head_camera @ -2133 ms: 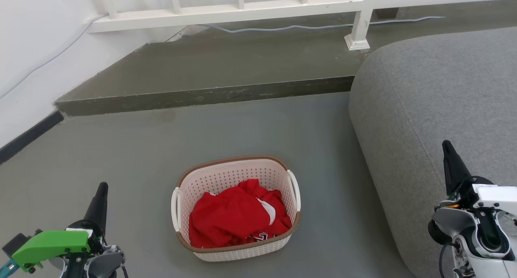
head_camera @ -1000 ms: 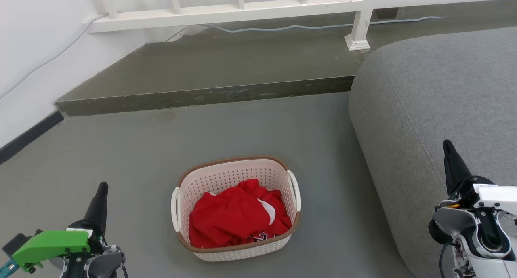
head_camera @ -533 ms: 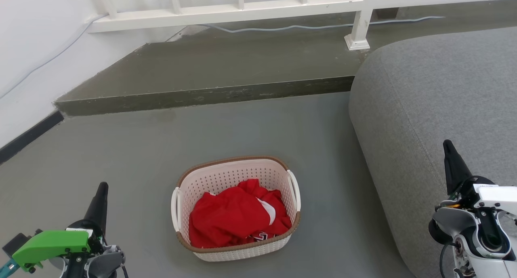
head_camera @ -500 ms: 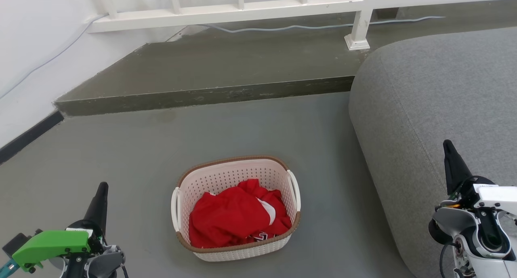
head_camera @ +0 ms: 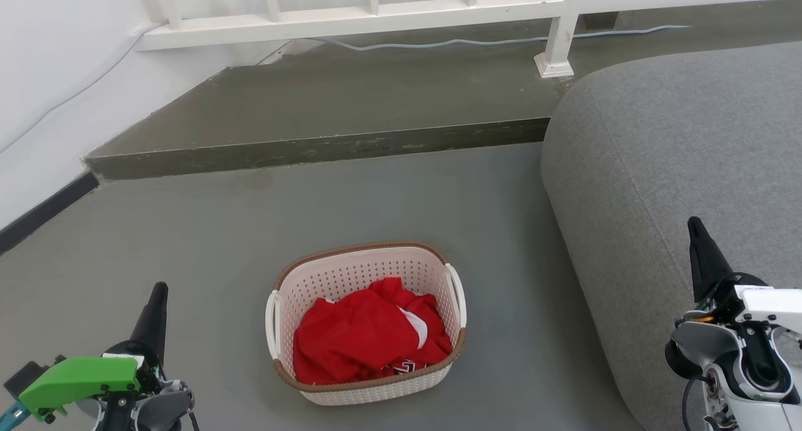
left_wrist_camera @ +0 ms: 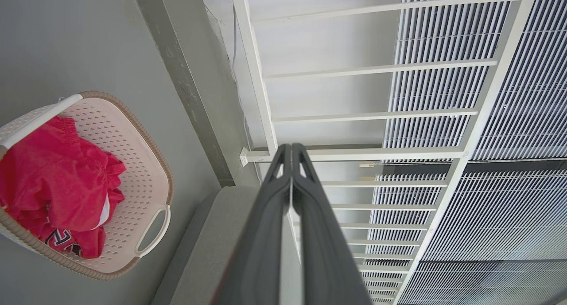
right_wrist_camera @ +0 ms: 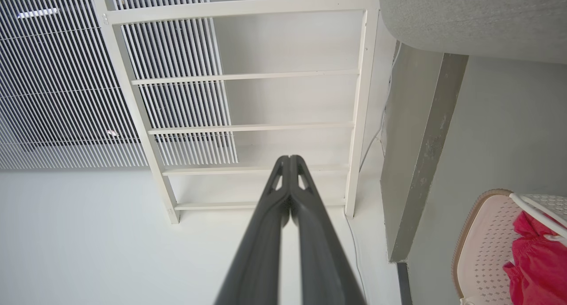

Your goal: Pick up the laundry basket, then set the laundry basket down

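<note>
Grey floor (head_camera: 401,199) is seen beneath the left arm, the grey sofa beneath the right. On the left gripper (left_wrist_camera: 291,149) the fingers are pressed together, and likewise on the right gripper (right_wrist_camera: 290,158) — nothing is held by either. Between them, well apart from both, the laundry basket (head_camera: 351,269) is set on the floor, red clothing (head_camera: 357,337) heaped inside. A grey sofa (head_camera: 677,143) is seen to its right — a white railing (head_camera: 376,8) beyond.

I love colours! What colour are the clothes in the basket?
The clothes are red; clearest in the head view.
</note>
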Robot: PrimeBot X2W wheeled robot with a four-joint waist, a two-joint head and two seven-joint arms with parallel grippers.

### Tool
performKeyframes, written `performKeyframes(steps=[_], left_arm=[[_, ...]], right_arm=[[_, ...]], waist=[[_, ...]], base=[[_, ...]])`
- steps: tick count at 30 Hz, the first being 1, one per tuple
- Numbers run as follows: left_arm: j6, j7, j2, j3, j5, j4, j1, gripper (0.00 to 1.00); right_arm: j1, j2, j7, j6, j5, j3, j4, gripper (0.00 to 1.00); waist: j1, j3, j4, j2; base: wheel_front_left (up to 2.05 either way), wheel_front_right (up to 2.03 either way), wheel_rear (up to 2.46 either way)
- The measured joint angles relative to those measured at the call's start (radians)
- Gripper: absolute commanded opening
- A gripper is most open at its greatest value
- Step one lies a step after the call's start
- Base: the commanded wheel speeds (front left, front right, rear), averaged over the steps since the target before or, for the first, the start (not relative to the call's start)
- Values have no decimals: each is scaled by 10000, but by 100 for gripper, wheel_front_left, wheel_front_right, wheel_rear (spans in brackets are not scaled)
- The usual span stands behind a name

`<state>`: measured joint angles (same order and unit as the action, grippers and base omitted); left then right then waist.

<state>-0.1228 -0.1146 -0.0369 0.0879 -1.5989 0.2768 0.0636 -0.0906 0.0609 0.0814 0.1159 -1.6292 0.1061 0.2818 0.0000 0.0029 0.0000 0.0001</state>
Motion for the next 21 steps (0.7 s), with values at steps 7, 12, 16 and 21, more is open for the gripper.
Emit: performKeyframes(steps=[7,12,16,21], left_arm=[[0,10,0,0,0,0,0,0],[0,10,0,0,0,-2,0,0],[0,10,0,0,0,-2,0,0],[0,10,0,0,0,-2,0,0]], right_arm=[[1,0,0,0,0,4,-2,0],[1,0,0,0,0,8,-2,0],[1,-2,2,0,0,12,-4,0],[1,-2,2,0,0,13,-4,0]], waist=[[0,0,0,0],[0,0,0,0],[0,0,0,0],[0,0,0,0]], base=[[0,0,0],[0,0,0],[0,0,0],[0,0,0]])
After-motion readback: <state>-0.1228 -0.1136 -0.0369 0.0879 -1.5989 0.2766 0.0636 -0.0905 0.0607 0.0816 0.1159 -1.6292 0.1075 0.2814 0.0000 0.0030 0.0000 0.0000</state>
